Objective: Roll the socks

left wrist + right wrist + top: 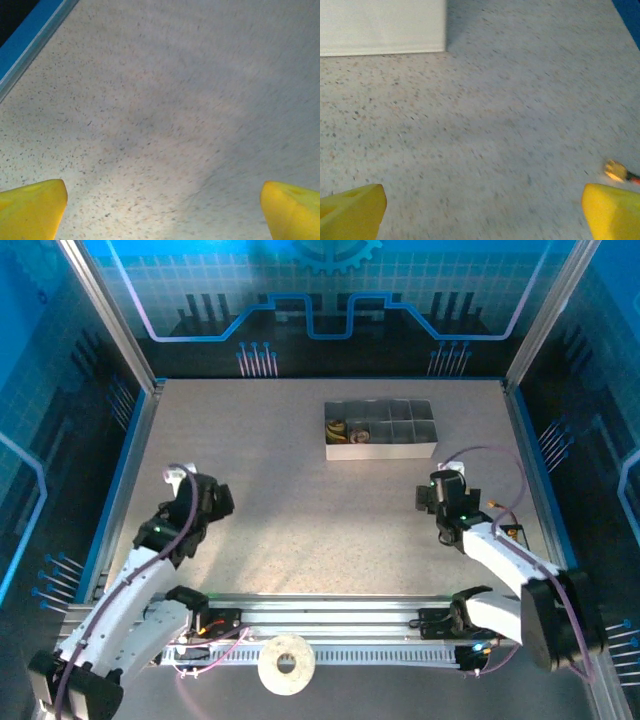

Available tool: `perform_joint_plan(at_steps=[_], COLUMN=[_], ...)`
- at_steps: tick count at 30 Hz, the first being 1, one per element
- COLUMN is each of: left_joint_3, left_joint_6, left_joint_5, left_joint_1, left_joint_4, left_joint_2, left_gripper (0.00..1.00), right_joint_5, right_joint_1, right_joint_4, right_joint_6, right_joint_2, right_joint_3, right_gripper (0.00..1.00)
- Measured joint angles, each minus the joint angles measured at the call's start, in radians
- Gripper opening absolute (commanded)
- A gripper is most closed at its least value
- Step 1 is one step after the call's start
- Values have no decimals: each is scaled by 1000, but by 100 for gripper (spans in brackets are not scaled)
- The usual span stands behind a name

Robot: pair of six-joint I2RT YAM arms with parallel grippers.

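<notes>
left hand [162, 212]: jaws wide apart, empty, above bare surface [300, 540], 9 o'clock side
right hand [482, 212]: jaws wide apart, empty, 3 o'clock side
tray [385, 453]: 1 o'clock from surface centre
socks [337, 429]: bundled in tray's left compartments, well apart from both hands

- The socks [336, 428] in the left compartments of the tray [380, 452] are too small for their patterns or folds to be made out.
- The yellow fingertips [32, 210] of the left gripper [162, 210] and of the right gripper [482, 210] are cut off by the bottom edge.
- In the right wrist view, the tray's wall runs off the top and left edges.
- A yellowish speck [614, 170] near the right fingertip is blurred, perhaps a connector.
</notes>
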State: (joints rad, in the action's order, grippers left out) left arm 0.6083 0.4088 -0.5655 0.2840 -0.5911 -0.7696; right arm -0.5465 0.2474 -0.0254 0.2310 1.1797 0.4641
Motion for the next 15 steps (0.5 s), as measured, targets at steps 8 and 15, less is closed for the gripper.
perform_joint_plan(at_steps=[8, 15], left_joint_3=[-221, -313], left_joint_6=[-160, -204], left_joint_5=[-17, 23], left_joint_1=[-32, -120], left_joint_4=[354, 670], left_joint_2=[-11, -121], left_gripper=[99, 99], right_joint_5=[166, 264], right_joint_1=[-1, -47], right_joint_4=[-331, -650], right_joint_6=[-230, -311], right_joint_2=[328, 306], right_joint_3=[93, -25], right_gripper=[100, 100])
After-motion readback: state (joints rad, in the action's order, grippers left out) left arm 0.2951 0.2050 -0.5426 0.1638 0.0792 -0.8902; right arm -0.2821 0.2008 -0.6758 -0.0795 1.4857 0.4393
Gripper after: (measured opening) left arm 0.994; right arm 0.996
